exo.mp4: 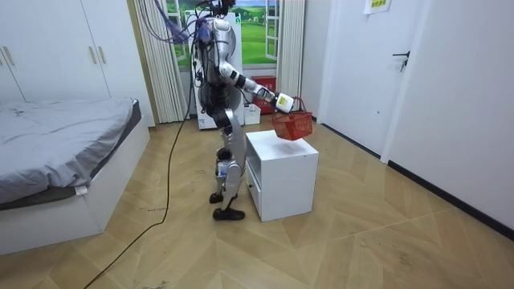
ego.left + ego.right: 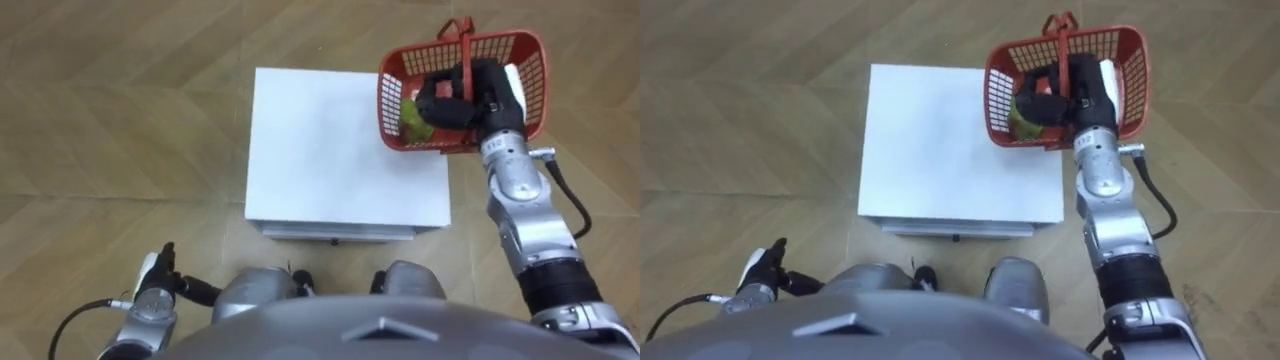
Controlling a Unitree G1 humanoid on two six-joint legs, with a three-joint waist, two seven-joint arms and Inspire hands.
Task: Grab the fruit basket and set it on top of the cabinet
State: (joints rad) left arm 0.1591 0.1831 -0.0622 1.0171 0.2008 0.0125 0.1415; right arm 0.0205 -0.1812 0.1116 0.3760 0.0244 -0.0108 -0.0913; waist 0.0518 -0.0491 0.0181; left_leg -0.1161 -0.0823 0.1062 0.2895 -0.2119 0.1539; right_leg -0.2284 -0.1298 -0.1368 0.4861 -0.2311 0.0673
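Note:
The red plastic fruit basket (image 2: 393,100) hangs in the air over the far right corner of the white cabinet (image 2: 320,140). My right hand (image 2: 460,98) is shut on its red handle, which crosses the basket's middle. A green fruit (image 2: 415,120) lies inside, partly hidden by the hand. In the room view the basket (image 1: 291,126) hangs just above the cabinet top (image 1: 281,148), held out on my outstretched right arm. My left hand (image 2: 155,290) hangs low at my left side, relaxed and holding nothing.
I stand close against the cabinet's front, which has a drawer (image 2: 335,235). Wooden floor (image 2: 120,110) lies all around. A bed (image 1: 56,152) stands at the room view's left, and a closed door (image 1: 409,72) at its right.

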